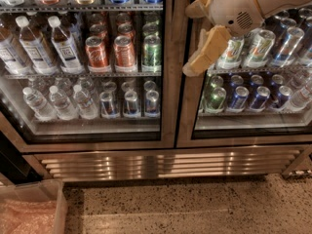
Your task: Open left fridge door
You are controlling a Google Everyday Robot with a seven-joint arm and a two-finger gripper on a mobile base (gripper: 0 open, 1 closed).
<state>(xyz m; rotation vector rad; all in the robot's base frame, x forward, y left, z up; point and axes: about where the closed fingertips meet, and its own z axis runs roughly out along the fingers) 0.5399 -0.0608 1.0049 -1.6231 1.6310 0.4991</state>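
Note:
The left fridge door (168, 96) is a glass pane in a brushed-steel frame and stands closed. Behind it are water bottles (58, 101), brown drink bottles and red cans (111, 52). The matching right door (186, 111) shows green-white and blue cans and is also closed. My gripper (189, 39) reaches in from the upper right on a cream arm. It hovers in front of the steel strips where the two doors meet. Its two tan fingers (207, 50) are spread apart with nothing between them. The arm hides part of the right door's upper shelf.
A ribbed steel grille (165, 162) runs under both doors. Below it is speckled floor (195, 208). A clear plastic bin (53, 204) sits at the lower left corner. A dark gap lies left of the fridge.

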